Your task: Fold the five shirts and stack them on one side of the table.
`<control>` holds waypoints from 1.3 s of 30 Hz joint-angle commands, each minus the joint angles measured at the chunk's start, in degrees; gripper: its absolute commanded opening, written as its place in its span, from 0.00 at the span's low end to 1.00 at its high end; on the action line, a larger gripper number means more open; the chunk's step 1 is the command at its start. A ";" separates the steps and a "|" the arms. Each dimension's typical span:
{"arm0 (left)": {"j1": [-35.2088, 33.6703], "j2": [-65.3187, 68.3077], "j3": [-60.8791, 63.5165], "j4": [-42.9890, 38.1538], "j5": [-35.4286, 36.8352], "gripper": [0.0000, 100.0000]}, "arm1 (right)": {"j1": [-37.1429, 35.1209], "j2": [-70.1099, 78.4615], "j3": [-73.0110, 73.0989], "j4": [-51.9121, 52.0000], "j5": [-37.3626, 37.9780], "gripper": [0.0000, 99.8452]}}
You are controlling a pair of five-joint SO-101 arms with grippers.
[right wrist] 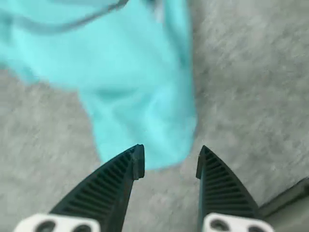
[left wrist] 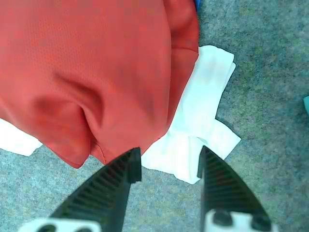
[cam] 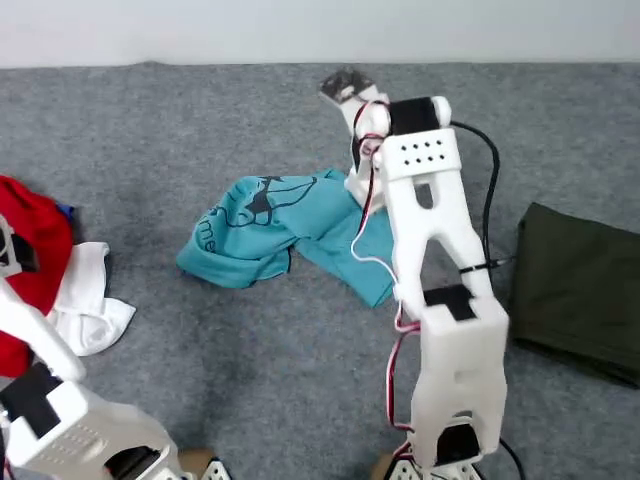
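Observation:
A crumpled teal shirt (cam: pixel 265 230) lies mid-table. My right arm (cam: pixel 430 200) stands over its right end. In the right wrist view my right gripper (right wrist: pixel 169 162) is open just above the edge of the teal shirt (right wrist: pixel 140 92), holding nothing. At the table's left edge a red shirt (cam: pixel 30 245) lies on a white shirt (cam: pixel 90 305). My left gripper (left wrist: pixel 169 162) hangs open over the rim of the white shirt (left wrist: pixel 198 121), close beside the red shirt (left wrist: pixel 91 72). A folded dark green shirt (cam: pixel 580 290) rests at the right side.
A sliver of blue cloth (left wrist: pixel 197 4) peeks from under the red shirt. The left arm's base (cam: pixel 60 410) fills the near left corner. Bare grey table (cam: pixel 250 370) stretches in front of the teal shirt and along the back.

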 commanded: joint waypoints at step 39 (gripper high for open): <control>-0.44 0.00 -1.63 -0.09 0.18 0.20 | -5.41 11.30 13.36 -2.07 0.79 0.01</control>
